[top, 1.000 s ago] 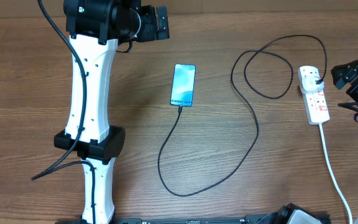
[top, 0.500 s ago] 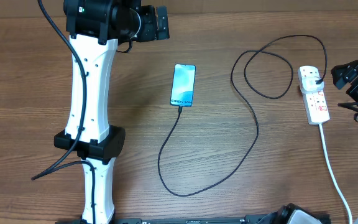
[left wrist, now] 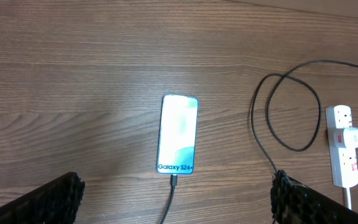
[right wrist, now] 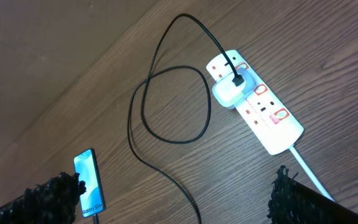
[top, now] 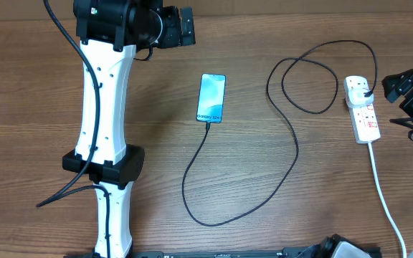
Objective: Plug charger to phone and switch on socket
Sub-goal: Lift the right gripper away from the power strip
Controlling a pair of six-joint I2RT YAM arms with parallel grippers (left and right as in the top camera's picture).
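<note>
Overhead view, read left to right, with places given from the phone. Across the last second nothing has moved: both arms and every object on the table (top: 34,107) lie exactly as before. I take this as a pause between steps, not progress.

(a) My left pincer (top: 186,27), up and to the left of the phone, hangs with its jaws spread wide and nothing between them.

(b) The phone (top: 211,98) lies flat with its screen lit light blue, showing "Galaxy S24+".

(c) The charger (top: 297,154) meets the phone's lower edge, where its connector tip appears seated. Its black cable sweeps below the phone, climbs to the right in a loop, and ends in a white adapter (right wrist: 232,93).

(d) The socket (top: 363,109), far right of the phone, has the adapter in its middle outlet. Its white cord (top: 382,190) trails away below it.

(e) My right pincer (top: 405,92), beyond the socket, is likewise open and empty.

The plugging step looks complete, so the switch seems to be what remains. The red marks do not tell me whether it is on or off.

Count: one phone, one charger, one socket with three outlets (one occupied, two free), one white cord, two pincers.
</note>
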